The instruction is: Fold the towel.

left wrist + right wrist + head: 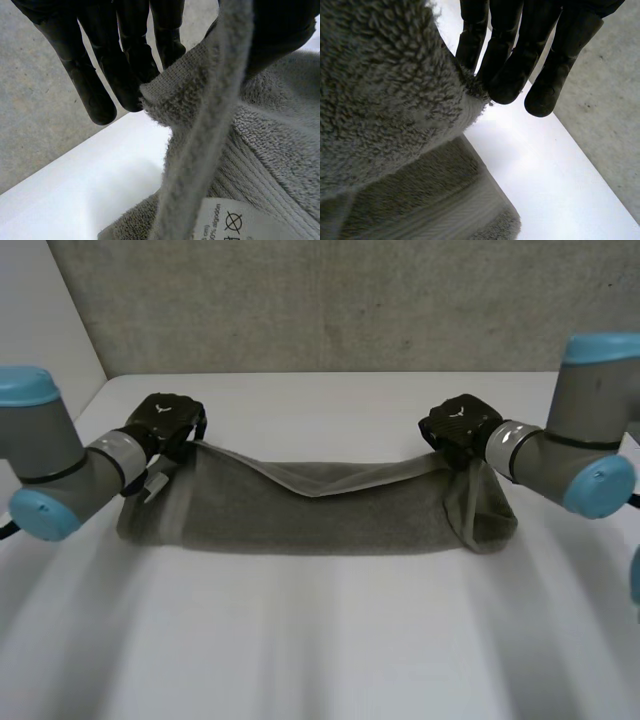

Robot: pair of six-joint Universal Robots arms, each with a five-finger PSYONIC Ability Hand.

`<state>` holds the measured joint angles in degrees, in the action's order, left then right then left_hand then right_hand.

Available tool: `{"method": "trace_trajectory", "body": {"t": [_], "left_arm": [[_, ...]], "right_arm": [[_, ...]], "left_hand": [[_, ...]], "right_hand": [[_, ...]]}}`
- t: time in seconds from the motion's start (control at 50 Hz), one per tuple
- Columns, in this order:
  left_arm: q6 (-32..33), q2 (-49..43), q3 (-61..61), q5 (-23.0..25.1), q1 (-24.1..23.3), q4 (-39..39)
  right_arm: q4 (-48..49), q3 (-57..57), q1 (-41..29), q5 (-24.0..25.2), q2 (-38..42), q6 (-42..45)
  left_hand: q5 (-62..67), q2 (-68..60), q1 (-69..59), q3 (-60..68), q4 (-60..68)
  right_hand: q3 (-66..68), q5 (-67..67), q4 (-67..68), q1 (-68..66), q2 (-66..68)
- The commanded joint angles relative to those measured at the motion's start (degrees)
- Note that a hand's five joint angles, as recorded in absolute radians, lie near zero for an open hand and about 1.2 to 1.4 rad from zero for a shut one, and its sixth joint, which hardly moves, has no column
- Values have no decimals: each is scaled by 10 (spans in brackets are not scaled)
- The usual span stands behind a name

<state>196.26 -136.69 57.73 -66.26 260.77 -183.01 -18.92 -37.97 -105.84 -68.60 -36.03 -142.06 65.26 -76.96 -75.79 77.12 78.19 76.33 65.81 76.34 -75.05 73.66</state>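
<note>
A grey towel [320,510] lies across the white table [320,640], and its far long edge is lifted and sags in the middle. My left hand [165,420] holds the far left corner just above the table. In the left wrist view the fingers [100,65] and thumb pinch the towel's [270,150] corner, and a white care label [235,222] hangs below. My right hand [458,428] holds the far right corner. In the right wrist view the fingers [520,50] press the towel's [385,100] corner from behind, with the rest folded beneath.
A grey concrete wall [320,300] stands close behind the table's far edge. Bare white table surface stretches in front of the towel and behind it up to the wall.
</note>
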Motion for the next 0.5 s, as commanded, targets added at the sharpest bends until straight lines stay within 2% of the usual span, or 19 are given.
{"method": "trace_trajectory", "body": {"t": [0.02,0.2,0.36,0.38,0.4,0.42,0.44,0.46,0.5], "left_arm": [[1,-72,-78,-32,-2,-1],[3,-117,-125,-64,-2,-1],[4,-130,-133,-65,-3,-2],[4,-131,-131,-67,-3,-2],[4,-131,-131,-67,-3,-2],[4,-131,-130,-68,-3,-2],[4,-131,-130,-68,-3,-2],[3,-131,-130,-69,-3,-3],[1,-131,-133,-70,-3,-5]], "right_arm": [[63,53,-7,-38,61,0],[71,98,-11,-50,107,0],[72,99,-11,-52,119,0],[72,99,-11,-52,119,0],[74,99,-11,-56,121,0],[80,99,-11,-62,123,0],[80,99,-11,-62,123,0],[88,98,-11,-69,124,0],[107,95,-12,-91,124,-2]], "left_hand": [[47,-30,-42,29,18],[47,-30,-42,29,18],[47,-30,-42,29,18],[-27,44,33,-46,-57],[-28,45,33,-47,-57],[-168,185,173,-187,-197],[-169,186,175,-188,-199],[-296,313,301,-315,-325],[-371,388,376,-390,-400]], "right_hand": [[37,42,37,-49,63],[37,42,37,-49,63],[37,42,37,-49,63],[37,42,37,-49,63],[37,42,37,-49,63],[-93,-87,-93,80,-66],[-94,-89,-94,81,-67],[-255,-250,-256,243,-229],[-520,-515,-520,507,-493]]}}
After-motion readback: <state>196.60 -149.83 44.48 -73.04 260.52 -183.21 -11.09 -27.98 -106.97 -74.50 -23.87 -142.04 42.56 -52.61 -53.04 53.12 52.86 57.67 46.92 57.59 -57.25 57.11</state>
